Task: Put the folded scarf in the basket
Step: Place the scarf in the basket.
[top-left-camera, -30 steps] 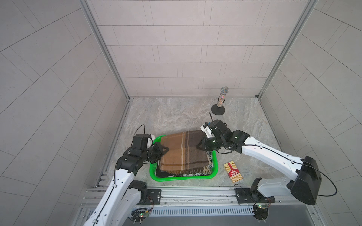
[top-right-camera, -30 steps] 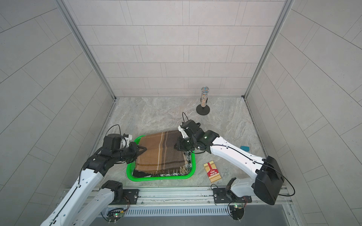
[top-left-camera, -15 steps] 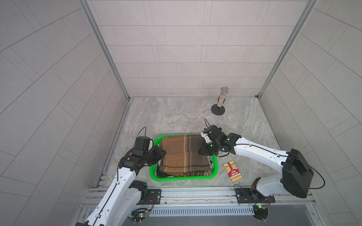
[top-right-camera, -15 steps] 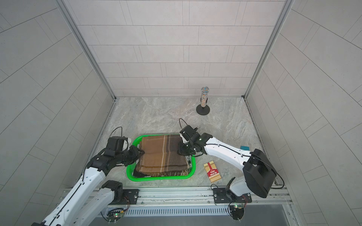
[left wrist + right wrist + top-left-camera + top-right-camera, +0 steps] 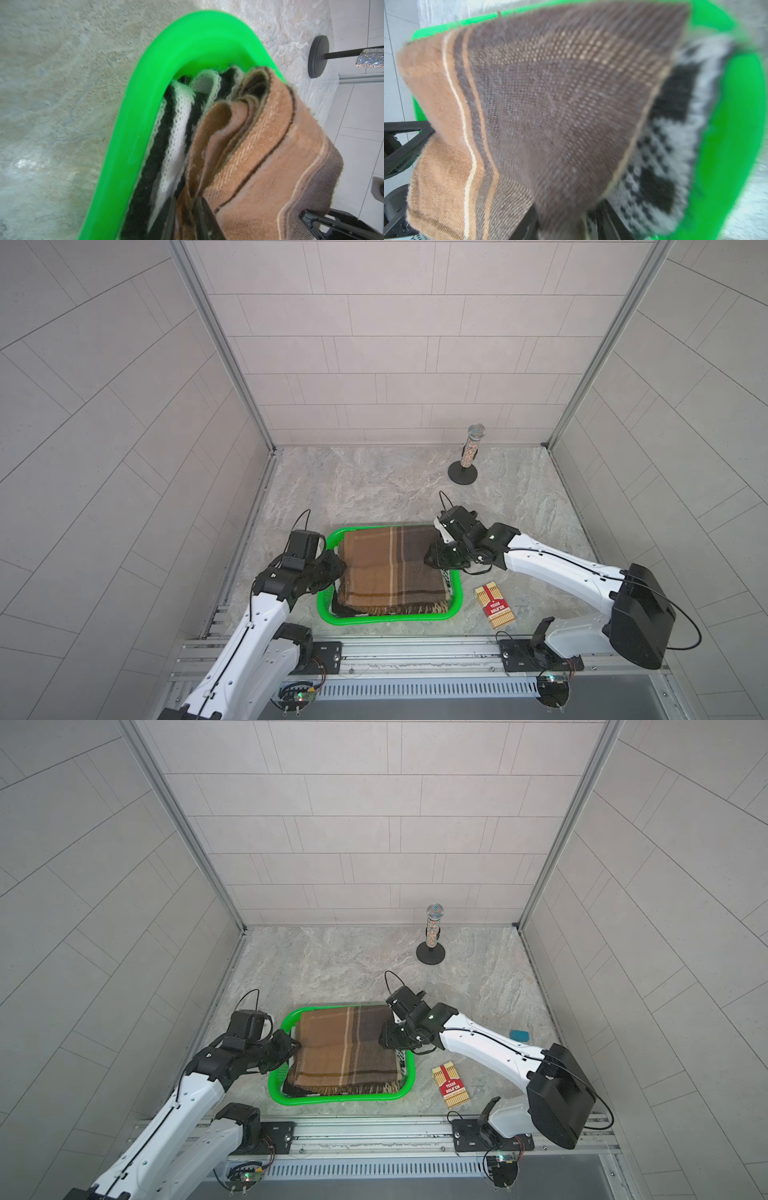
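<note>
The folded scarf, a brown plaid weave, lies in the basket at the front of the marble table, resting on a black-and-white knitted cloth that fills the bottom. In both top views it covers most of the space inside the green rim. The left gripper sits at the scarf's left edge, its fingers narrowly apart with a fold of brown cloth between them; whether it is pinching or merely straddling that fold cannot be told. The right gripper, at the opposite edge, has the scarf's dark edge gathered between its fingers. The cloth looks light, soft and limp, and would likely sag and come unfolded if lifted from a single point, so the stacked layers at two opposite edges are the sensible hold. Placement appears all but finished; what is left is to draw the fingers out level without snagging the weave
</note>
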Robot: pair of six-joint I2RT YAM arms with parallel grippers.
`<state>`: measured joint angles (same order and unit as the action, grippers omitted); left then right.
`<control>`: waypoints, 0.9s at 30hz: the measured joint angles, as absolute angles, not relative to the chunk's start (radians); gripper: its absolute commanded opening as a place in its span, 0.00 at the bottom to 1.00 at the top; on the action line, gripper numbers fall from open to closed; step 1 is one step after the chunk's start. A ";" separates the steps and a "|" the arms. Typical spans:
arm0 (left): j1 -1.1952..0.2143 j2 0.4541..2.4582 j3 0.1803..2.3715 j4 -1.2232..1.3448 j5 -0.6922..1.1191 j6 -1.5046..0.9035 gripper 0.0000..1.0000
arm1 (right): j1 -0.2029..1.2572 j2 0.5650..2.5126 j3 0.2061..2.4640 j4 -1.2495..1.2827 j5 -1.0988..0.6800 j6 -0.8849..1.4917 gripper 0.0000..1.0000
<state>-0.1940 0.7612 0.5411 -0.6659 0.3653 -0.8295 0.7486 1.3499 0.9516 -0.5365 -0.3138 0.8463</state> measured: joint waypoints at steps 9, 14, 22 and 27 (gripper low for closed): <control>-0.194 0.835 0.551 -0.669 0.305 -0.817 0.25 | 0.719 1.330 0.900 -0.542 -0.299 0.844 0.44; -0.194 0.881 0.552 -0.638 0.299 -0.804 0.22 | 0.703 1.332 0.892 -0.532 -0.308 0.840 0.48; -0.194 0.901 0.560 -0.616 0.294 -0.794 0.21 | 0.699 1.332 0.892 -0.517 -0.330 0.833 0.56; -0.194 0.833 0.620 -0.664 0.273 -0.815 0.38 | 0.699 1.325 0.892 -0.511 -0.339 0.833 0.62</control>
